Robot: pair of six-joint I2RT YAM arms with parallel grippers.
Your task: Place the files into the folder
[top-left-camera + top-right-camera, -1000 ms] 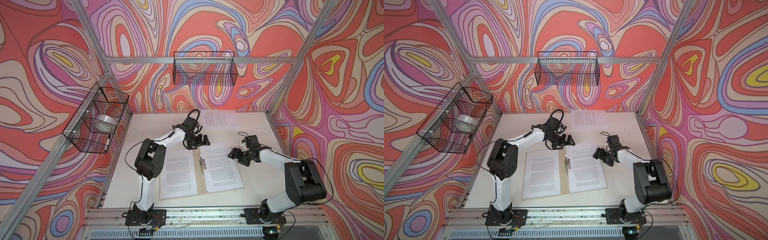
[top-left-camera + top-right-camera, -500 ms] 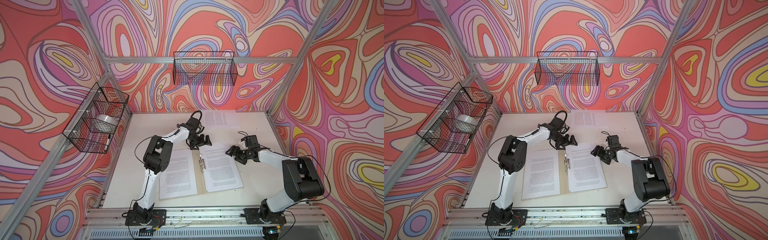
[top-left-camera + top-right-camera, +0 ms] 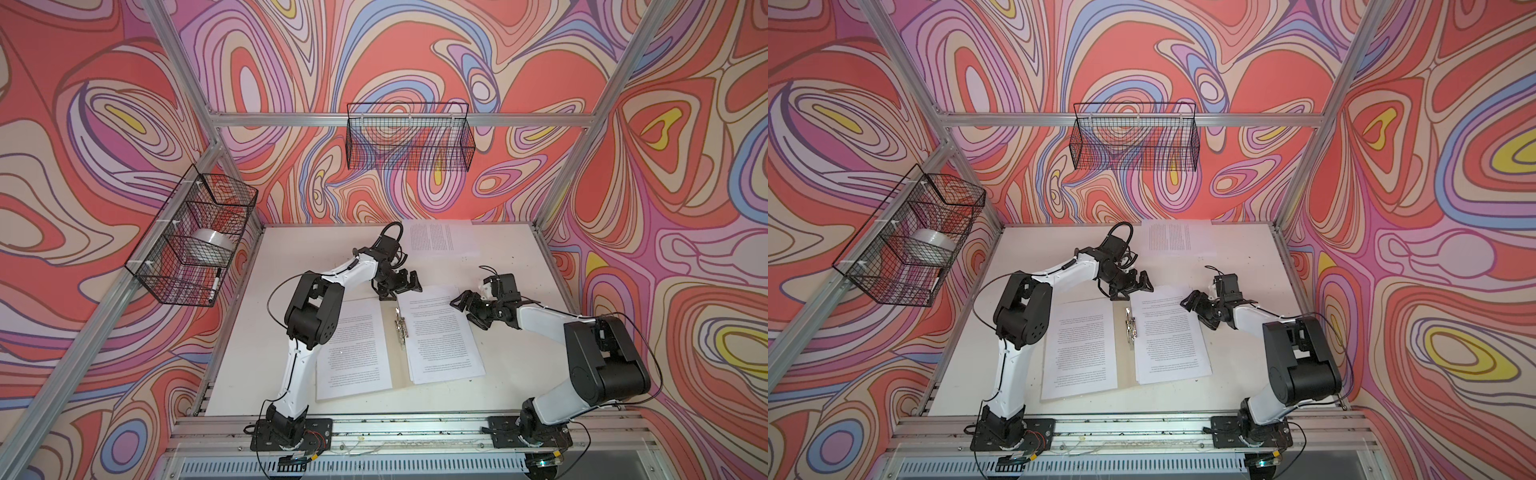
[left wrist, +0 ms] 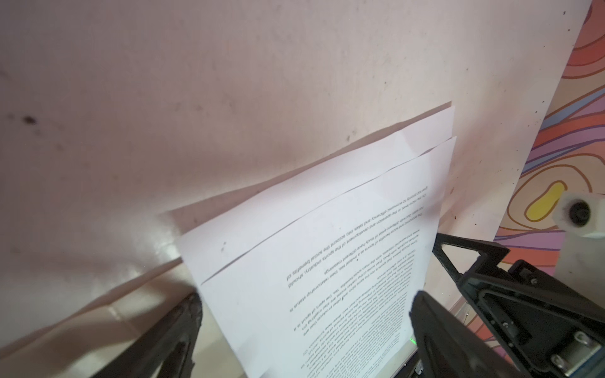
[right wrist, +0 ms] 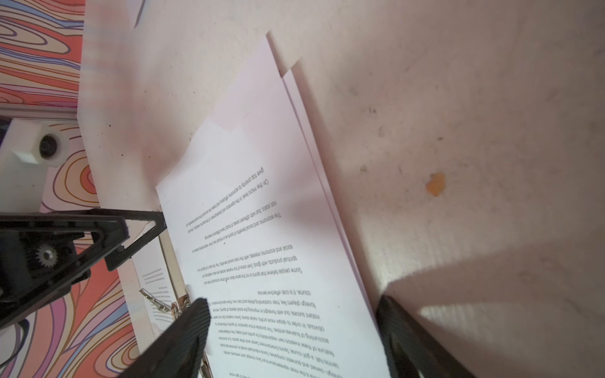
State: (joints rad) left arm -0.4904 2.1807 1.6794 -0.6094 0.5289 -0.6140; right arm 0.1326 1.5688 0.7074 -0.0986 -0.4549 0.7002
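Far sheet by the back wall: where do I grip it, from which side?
Probably its near edge, coming low from the front: the far sheet lies flat on the table, far edge at the wall. The open left gripper is nearest.

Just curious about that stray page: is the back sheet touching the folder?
Apart. Both top views show bare table between the sheet and the folder.

Printed upside down on the files (image 4: 343, 248): "take into account the social benefits of"; the smaller lines blur.
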